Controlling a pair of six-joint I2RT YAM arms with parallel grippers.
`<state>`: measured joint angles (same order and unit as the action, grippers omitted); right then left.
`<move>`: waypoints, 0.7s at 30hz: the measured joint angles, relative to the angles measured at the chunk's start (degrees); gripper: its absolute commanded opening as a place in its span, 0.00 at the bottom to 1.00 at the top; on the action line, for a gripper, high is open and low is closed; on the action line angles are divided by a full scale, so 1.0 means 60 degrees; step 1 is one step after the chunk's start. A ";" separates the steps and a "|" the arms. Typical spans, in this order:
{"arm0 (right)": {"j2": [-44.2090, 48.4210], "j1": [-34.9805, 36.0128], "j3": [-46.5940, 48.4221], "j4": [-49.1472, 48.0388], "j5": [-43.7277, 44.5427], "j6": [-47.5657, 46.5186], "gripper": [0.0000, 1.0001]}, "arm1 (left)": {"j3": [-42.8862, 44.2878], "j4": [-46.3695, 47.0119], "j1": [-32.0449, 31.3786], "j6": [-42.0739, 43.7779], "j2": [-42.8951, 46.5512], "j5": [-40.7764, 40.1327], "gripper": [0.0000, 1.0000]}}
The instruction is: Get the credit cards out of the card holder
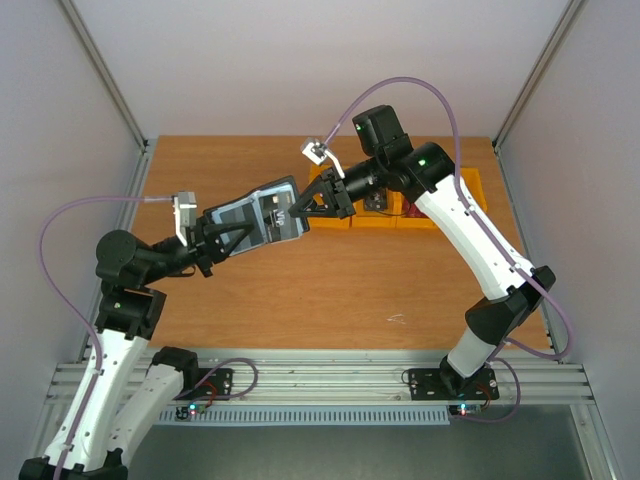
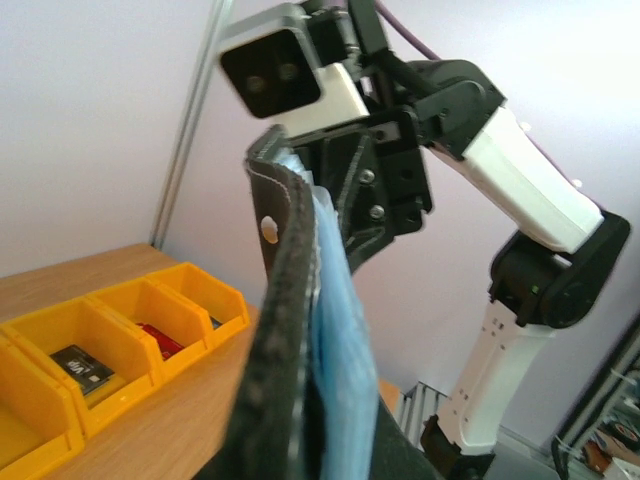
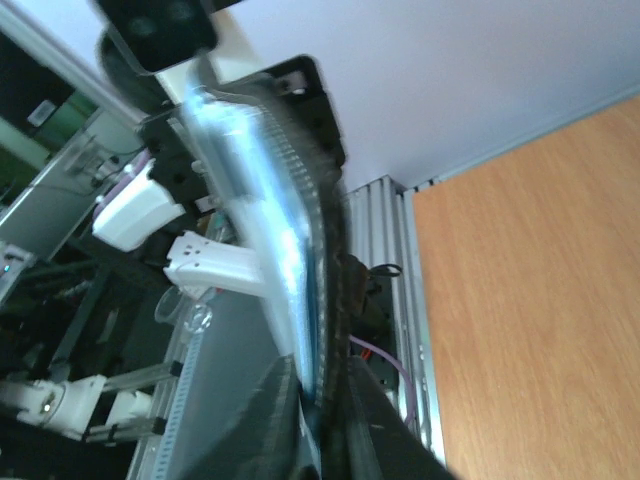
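Seen from above, a wooden table (image 1: 300,300) lies below the card holder (image 1: 255,220), which hangs in the air opened flat, grey-blue face up. The left arm (image 1: 120,330) reaches the card holder's left end and the right arm (image 1: 470,230) reaches its right end. A row of yellow bins (image 1: 468,188) sits on the table beyond the card holder's right end, partly under the right arm.

The left wrist view looks into the bins. There, below and left of the card holder's black edge, a dark card (image 2: 82,366) lies in one compartment and a red card (image 2: 160,341) in the next. The right wrist view is blurred and shows the card holder only edge-on.

The left gripper (image 1: 232,232) is pressed together on the card holder's left end. The right gripper (image 1: 312,205) has its fingers (image 3: 385,435) drawn in close on both faces of the card holder's right end, pinching it.
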<state>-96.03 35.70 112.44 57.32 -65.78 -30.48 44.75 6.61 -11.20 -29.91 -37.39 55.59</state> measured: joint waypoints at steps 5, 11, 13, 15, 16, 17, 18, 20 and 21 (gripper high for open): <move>0.0018 0.0004 -0.0033 -0.0113 -0.0033 0.0117 0.01 | -0.0091 -0.0426 0.0051 -0.0102 0.0055 -0.0827 0.38; 0.0018 0.0000 -0.0211 -0.0335 0.0994 0.0565 0.01 | -0.0106 -0.2393 0.0080 -0.0011 0.0270 -0.4280 0.59; 0.0015 0.0000 -0.0219 -0.0382 0.1588 0.0834 0.01 | -0.0117 -0.3053 0.0142 0.0153 0.0273 -0.5683 0.61; -0.0011 0.0022 -0.0219 -0.0474 0.2277 0.1107 0.01 | -0.0168 -0.3493 0.0178 0.0430 0.0310 -0.6808 0.63; -0.0025 0.0036 -0.0219 -0.0455 0.2626 0.1275 0.01 | -0.0193 -0.3683 0.0211 0.0627 0.0324 -0.7362 0.62; -0.0040 0.0033 -0.0215 -0.0426 0.2962 0.1402 0.01 | -0.0219 -0.3843 0.0284 0.0874 0.0364 -0.7836 0.62; -0.0058 0.0033 -0.0215 -0.0408 0.3450 0.1610 0.01 | -0.0233 -0.3949 0.0368 0.1129 0.0390 -0.8062 0.59; -0.0120 0.0055 -0.0215 -0.0372 0.4273 0.1949 0.01 | -0.0233 -0.3956 0.0433 0.1745 0.0499 -0.7909 0.52; -0.0157 0.0066 -0.0215 -0.0357 0.4583 0.2069 0.01 | -0.0233 -0.3883 0.0437 0.2055 0.0572 -0.7475 0.50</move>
<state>-96.97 36.10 111.15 55.18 -38.28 -18.06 43.35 -16.69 -8.58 -17.58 -33.95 10.74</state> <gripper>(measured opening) 0.057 0.568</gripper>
